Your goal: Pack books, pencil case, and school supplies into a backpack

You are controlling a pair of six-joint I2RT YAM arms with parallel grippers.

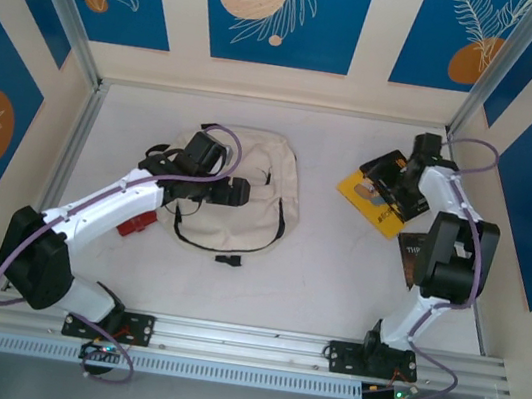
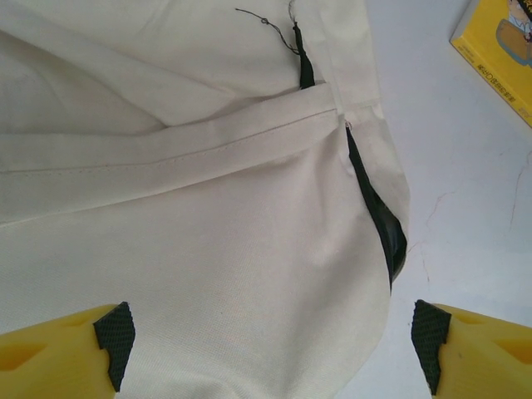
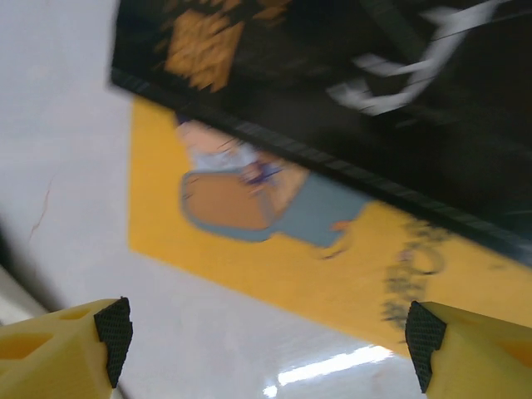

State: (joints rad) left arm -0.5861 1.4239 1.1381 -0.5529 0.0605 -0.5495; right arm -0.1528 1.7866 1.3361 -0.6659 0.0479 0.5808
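Backpack (image 1: 259,150): plain cream-beige canvas; black straps; dark zipper line
Yellow book (image 3: 274,278): yellow cover; blue-grey picture with a tan patch; dark lettering
Black book (image 3: 349,108): black cover; orange title lettering; white marks
Table (image 1: 316,268): plain pale grey-white
Wall panels (image 1: 276,9): deep blue set in cream; white line-drawn leaves; peach and orange discs
Left gripper (image 2: 268,345): yellow, black pads (image 2: 116,337)
Right gripper (image 3: 266,341): yellow, black pads
Arms (image 1: 104,199): white shells, black joints, purple cables
Small item (image 1: 138,224) by left arm: red
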